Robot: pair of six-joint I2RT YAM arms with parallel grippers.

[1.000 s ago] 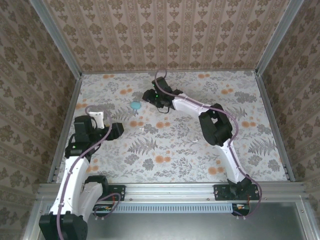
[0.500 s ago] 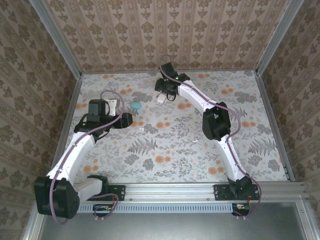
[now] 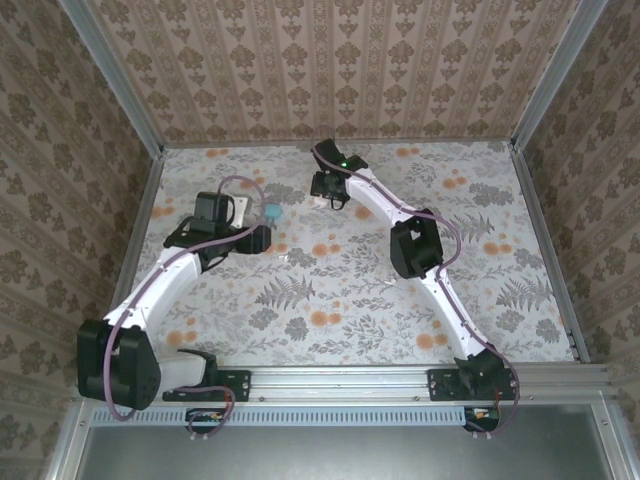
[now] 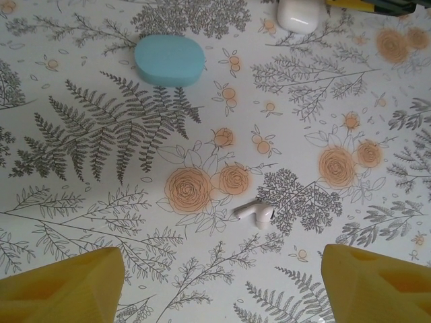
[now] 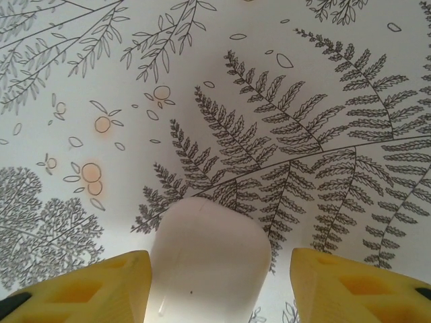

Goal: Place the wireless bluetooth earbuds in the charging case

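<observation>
Pick-up step: left gripper (image 4: 219, 269) gapes wide over 1 white earbud (image 4: 256, 213) on the counter (image 4: 101, 202). The right gripper (image 5: 217, 266) loosely straddles the white case (image 5: 209, 235) (gap at one finger). Next, I judge: descend and pinch the bud.

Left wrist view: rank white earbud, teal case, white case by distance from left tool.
1. Small white plastic earbud, just ahead of the left tool.
2. Teal rounded plastic case, farther, upper left.
3. White rounded plastic case, top edge, right.

left wrist: I lose the white case (image 4: 296, 13) past the edge at 12 o'clock; left gripper (image 4: 222, 252) fingers cropped at 5 and 7 | right wrist: same case cut off at 6 o'clock
</observation>
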